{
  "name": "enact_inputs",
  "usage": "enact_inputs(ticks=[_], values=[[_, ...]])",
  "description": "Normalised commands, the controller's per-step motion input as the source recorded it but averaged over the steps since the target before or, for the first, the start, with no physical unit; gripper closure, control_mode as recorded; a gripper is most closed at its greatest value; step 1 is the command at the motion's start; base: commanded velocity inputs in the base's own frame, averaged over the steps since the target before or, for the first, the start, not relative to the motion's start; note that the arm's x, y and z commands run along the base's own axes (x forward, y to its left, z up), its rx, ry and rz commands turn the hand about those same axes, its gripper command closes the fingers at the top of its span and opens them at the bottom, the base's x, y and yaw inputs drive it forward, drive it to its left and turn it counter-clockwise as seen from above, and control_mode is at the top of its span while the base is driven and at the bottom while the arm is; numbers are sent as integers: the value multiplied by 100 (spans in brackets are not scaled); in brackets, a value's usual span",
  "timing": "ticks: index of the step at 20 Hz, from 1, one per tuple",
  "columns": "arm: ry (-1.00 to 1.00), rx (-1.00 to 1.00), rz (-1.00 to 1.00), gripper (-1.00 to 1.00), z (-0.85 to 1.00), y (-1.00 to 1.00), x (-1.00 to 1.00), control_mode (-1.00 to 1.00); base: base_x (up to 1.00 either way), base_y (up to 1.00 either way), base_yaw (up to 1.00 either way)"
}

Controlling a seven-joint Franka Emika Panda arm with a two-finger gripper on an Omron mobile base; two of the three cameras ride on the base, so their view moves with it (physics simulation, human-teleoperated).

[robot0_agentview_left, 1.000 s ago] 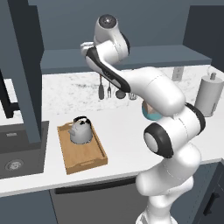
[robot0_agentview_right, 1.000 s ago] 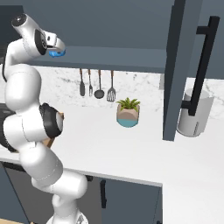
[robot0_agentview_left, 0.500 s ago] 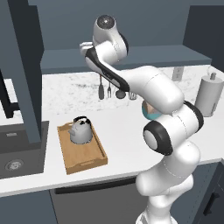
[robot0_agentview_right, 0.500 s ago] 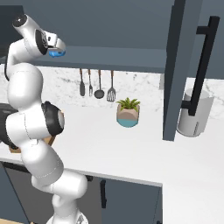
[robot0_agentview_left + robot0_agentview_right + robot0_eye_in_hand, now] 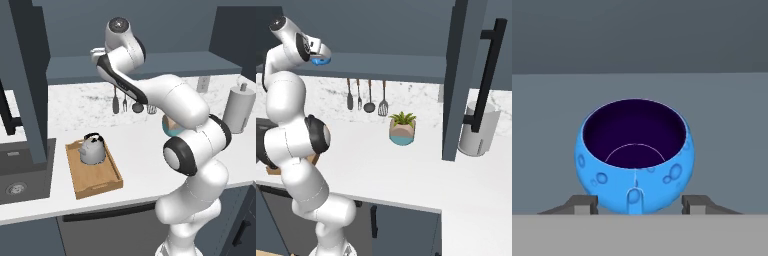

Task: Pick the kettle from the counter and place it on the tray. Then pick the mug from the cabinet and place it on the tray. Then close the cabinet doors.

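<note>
1. The kettle [image 5: 93, 148] already sits on the tray [image 5: 100, 181], well below the gripper [image 5: 636, 204] and off to one side, so I judge the first step done and the second one, fetching the mug [image 5: 635, 157] from the cabinet [image 5: 396, 64], to be in hand.

2. The arm reaches up to the cabinet shelf. In the hand view the gripper is spread wide, its two dark fingertips [image 5: 582, 203] standing one on each side of the mug's lower body with nothing clamped between them.

3. The mug lies straight ahead of the gripper, centred between the fingers and upright on the shelf, its open mouth visible from above. Its little loop handle faces the hand, on the near side of the bowl. The tips look level with the mug's flanks, but whether they touch it I cannot tell.

4. The next move, as I judge it, calls for pressing in a little further if the tips are not yet past the widest part, then squeezing onto the rounded body and lifting clear of the shelf board before swinging down to the tray's bare part beside the kettle.

5. Both cabinet doors [image 5: 455, 80] stand open, well to either side of the gripper, so the closing step is still to come.
</note>
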Motion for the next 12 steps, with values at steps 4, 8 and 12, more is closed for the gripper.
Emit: enact_inputs(ticks=[4,8,12], values=[[0,0,-3,100,0,0,0,-100,0,0,0],[0,0,-2,100,-1,0,0,-100,0,0,0],[0,0,0,100,0,0,0,-100,0,0,0]])
